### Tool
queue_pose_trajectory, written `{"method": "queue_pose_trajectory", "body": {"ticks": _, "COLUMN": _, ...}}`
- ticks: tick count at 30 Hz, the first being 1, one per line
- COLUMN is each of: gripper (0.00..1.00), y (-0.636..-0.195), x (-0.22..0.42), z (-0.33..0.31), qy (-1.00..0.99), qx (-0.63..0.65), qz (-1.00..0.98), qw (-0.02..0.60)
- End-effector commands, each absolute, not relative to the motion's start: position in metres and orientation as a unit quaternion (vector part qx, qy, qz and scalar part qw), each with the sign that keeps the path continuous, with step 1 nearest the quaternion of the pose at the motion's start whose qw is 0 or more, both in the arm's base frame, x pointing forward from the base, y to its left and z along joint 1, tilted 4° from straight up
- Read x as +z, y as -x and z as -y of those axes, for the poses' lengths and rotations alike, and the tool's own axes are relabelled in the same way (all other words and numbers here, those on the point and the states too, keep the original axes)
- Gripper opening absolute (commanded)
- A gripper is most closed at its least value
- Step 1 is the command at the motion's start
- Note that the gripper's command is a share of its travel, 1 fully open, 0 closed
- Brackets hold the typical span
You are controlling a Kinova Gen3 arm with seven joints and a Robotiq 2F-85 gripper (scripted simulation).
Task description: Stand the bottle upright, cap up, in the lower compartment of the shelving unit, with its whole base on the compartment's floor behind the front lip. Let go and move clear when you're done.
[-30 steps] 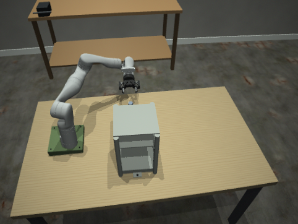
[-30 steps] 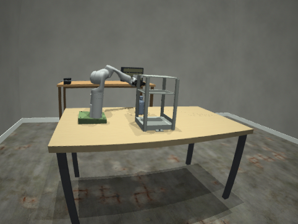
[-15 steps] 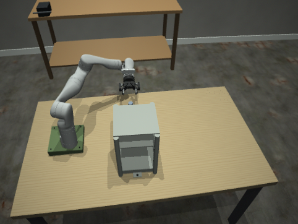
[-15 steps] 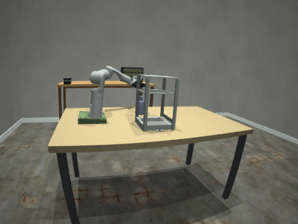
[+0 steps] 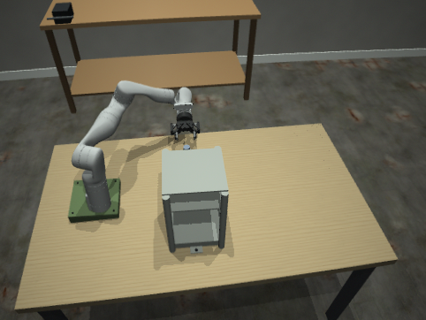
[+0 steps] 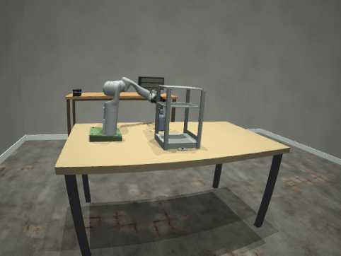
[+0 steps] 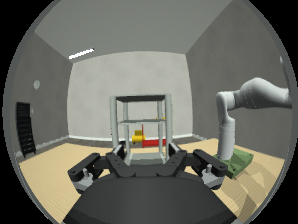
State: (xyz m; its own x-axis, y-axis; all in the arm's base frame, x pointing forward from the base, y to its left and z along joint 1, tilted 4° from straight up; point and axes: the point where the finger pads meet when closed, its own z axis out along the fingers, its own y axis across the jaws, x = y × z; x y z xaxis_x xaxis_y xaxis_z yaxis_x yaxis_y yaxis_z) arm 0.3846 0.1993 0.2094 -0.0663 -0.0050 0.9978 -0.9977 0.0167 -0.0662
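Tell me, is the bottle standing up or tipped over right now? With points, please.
Upright: in the exterior view the bottle [image 5: 186, 147] [image 6: 161, 121] stands vertically behind the shelving unit [image 5: 194, 171] [image 6: 167, 124] [image 7: 169, 120], its narrow neck and cap on top.

Around me: plain grey walls, pale skirting [image 5: 283, 57] [image 6: 46, 136] | mottled grey floor [image 5: 283, 95] [image 6: 141, 184], rusty red patches | behind, a brown two-level bench [image 5: 155, 11] [image 6: 124, 95], black box [image 5: 63, 13] [image 6: 77, 92] on top | lit strip lamp [image 7: 81, 53] overhead, facing me.
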Motion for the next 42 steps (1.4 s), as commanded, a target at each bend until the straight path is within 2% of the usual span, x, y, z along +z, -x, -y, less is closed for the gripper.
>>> {"method": "queue_pose_trajectory", "body": {"ticks": 1, "gripper": 0.81, "y": -0.386, "x": 0.201, "z": -0.199, "qy": -0.479, "qx": 0.512, "qz": 0.520, "qw": 0.488}}
{"method": "queue_pose_trajectory", "body": {"ticks": 42, "gripper": 0.81, "y": -0.393, "x": 0.100, "z": -0.199, "qy": -0.479, "qx": 0.512, "qz": 0.520, "qw": 0.488}}
